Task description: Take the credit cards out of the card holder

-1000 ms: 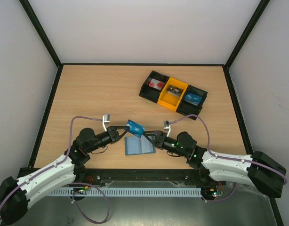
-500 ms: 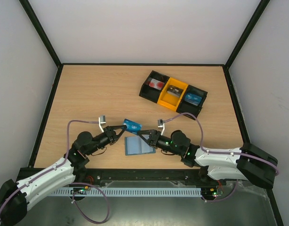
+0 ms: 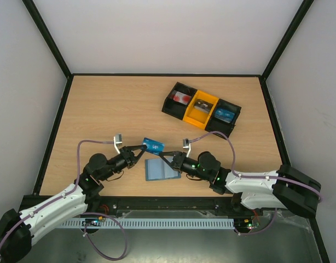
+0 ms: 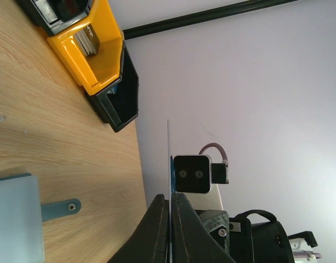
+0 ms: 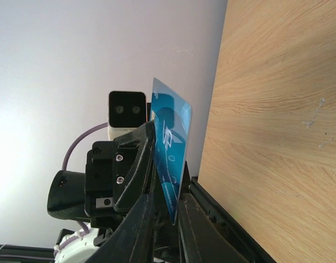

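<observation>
Top external: left tool (image 3: 142, 148) is pinched shut on the left end of the blue card (image 3: 154, 146); the left wrist view shows the card edge-on in its grip. Right tool (image 3: 163, 156) straddles the opposite end; clamped or not, cannot tell. Card's long axis runs tool to tool, held off the bench (image 3: 102, 109), just beyond the open card holder (image 3: 161, 170). Handover looks likely; right arm sits nearer the tray (image 3: 169, 104).

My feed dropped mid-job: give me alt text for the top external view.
The left end effector grips a blue card in the air by the far edge of the open card holder, and the right end effector meets the card from the other side. A black-and-yellow three-bin tray sits farther back, right of centre.
</observation>
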Available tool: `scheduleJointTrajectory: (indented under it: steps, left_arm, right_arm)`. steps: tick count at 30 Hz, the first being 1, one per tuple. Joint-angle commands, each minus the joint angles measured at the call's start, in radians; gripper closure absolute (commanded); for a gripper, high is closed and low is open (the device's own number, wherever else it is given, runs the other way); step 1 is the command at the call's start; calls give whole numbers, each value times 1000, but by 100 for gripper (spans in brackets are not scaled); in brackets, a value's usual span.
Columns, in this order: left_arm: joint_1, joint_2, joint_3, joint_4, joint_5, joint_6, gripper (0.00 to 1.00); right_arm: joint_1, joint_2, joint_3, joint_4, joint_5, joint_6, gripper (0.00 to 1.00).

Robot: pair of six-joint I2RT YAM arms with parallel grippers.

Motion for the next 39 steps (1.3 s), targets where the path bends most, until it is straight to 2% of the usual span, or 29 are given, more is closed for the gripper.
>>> scheduleJointTrajectory:
  steps: [1, 6, 9, 14, 17, 21, 26, 29, 31, 39]
  left_arm:
    - [6, -9, -13, 38, -11, -6, 97]
    - [6, -9, -14, 39, -11, -6, 97]
    - [6, -12, -17, 39, -9, -8, 97]
    - [6, -24, -21, 26, -10, -8, 95]
    - [6, -38, -22, 3, -13, -3, 85]
    - [6, -61, -16, -33, -14, 10, 57]
    - [6, -92, -4, -108, -20, 34, 28]
    - [6, -109, 13, -168, -26, 56, 15]
    - [6, -118, 21, -198, -26, 68, 3]
    - [6, -129, 88, -403, -41, 187, 0]
  right_arm:
    - [8, 15, 33, 48, 22, 0, 87]
    - [7, 37, 41, 62, 16, 1, 91]
    - [7, 44, 39, 74, 12, 0, 98]
    - [8, 38, 31, 71, 21, -10, 98]
    - [7, 27, 27, 54, 32, -25, 98]
    - [7, 17, 30, 30, 37, -40, 98]
    - [6, 2, 34, -1, 43, -60, 98]
    - [3, -19, 37, -31, 52, -73, 98]
    - [-4, -37, 41, -61, 53, -82, 98]
    - [-97, -152, 47, -233, 29, -126, 98]
